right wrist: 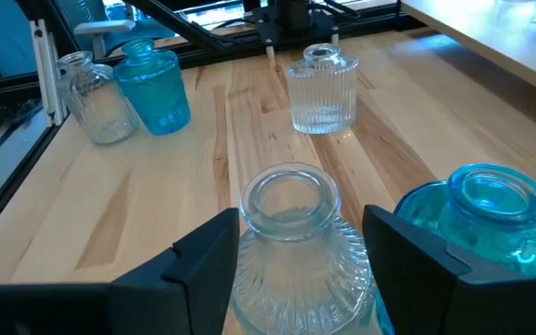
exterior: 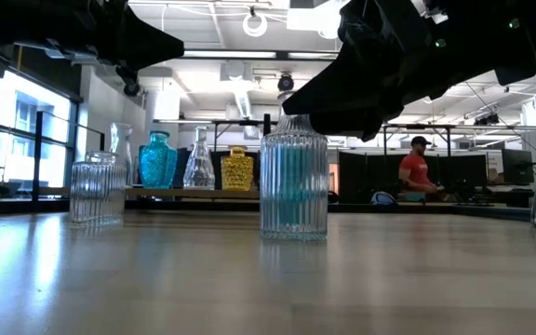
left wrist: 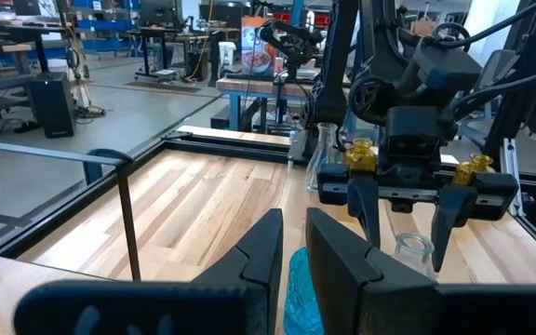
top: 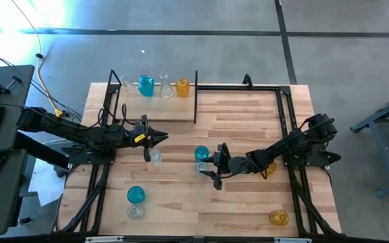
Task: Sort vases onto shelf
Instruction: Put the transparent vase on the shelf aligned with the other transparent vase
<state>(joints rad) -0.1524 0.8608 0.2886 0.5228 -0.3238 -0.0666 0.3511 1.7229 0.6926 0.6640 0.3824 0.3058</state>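
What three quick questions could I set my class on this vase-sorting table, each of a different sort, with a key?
1. Count: how many vases stand on the shelf?
2. Pick one: the right claw is at which vase? A amber, B clear, C teal.
3. True or false: the left claw carries an amber vase.

Key
1. Four: two clear, one teal, one amber.
2. B, the clear ribbed vase, which stands right beside a teal vase.
3. False: nothing is in it.
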